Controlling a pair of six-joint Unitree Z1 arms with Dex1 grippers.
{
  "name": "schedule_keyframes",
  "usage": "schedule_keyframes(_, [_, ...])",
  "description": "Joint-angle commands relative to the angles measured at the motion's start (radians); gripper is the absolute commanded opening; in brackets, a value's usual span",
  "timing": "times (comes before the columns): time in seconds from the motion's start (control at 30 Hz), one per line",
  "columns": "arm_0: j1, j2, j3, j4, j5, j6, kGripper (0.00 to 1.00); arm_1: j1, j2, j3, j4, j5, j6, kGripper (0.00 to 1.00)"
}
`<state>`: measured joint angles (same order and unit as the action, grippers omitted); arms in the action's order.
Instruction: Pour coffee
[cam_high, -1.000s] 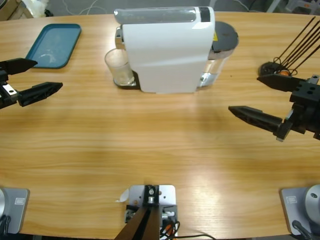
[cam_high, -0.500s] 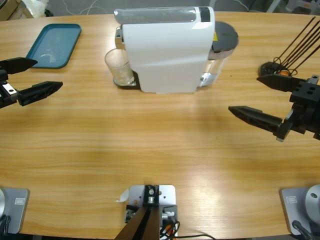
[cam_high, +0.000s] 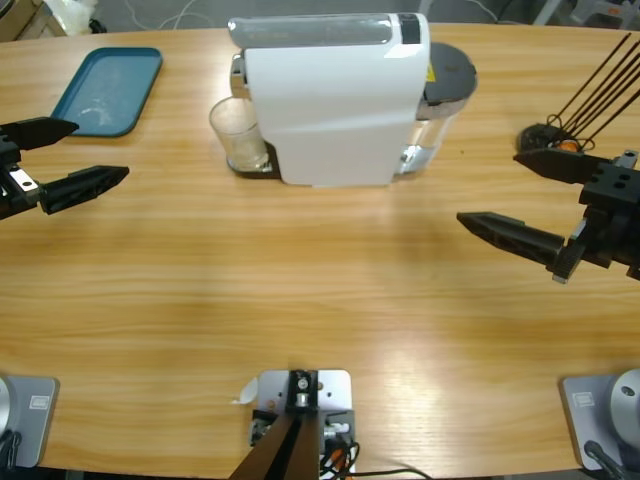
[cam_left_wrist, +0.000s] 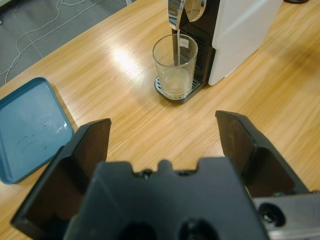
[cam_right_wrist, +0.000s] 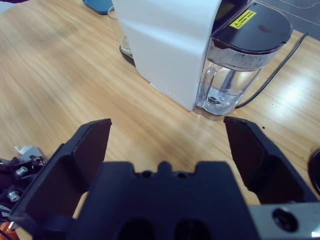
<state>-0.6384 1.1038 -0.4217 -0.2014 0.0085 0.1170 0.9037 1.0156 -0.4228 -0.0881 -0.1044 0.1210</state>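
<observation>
Left gripper: our fingers are spread wide, nothing between them, hovering over the long wooden bench. Straight ahead of them, well apart, sits the small clear glass tumbler on the drip grate, under the spout of the big white coffee machine. A thin stream runs from the spout into the tumbler; the coffee is a shallow pale layer at its bottom. Off to one side of our left fingers lies the flat teal plastic tray, bare.

Right gripper: fingers also spread, empty, facing the machine's far side and its clear water tank with the dark grey lid, well apart from both.

Our read: both grippers are parked clear of the machine because it's dispensing; the tumbler sits there to catch the stream. Next would be our left fingers going in for the tumbler once flow stops.

Versus half a second ago: the left gripper has crept slightly toward the tumbler. The right gripper is unchanged.
</observation>
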Motion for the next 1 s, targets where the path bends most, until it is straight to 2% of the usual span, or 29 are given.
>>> schedule_keyframes(0.03, [-0.015, 0.038, 0.038, -0.010, -0.007, 0.004, 0.899, -0.004, 0.036, 0.022, 0.014, 0.012, 0.003, 1.000])
schedule_keyframes(0.73, [-0.017, 0.045, 0.040, -0.010, -0.001, 0.003, 0.899, -0.040, 0.067, -0.010, 0.054, 0.011, 0.032, 0.999])
schedule_keyframes(0.87, [-0.017, 0.045, 0.040, -0.010, -0.001, 0.003, 0.899, -0.043, 0.063, -0.009, 0.054, 0.008, 0.033, 0.914])
schedule_keyframes(1.0, [-0.017, 0.045, 0.040, -0.010, 0.001, 0.003, 0.899, -0.048, 0.044, -0.002, 0.054, 0.005, 0.043, 0.913])
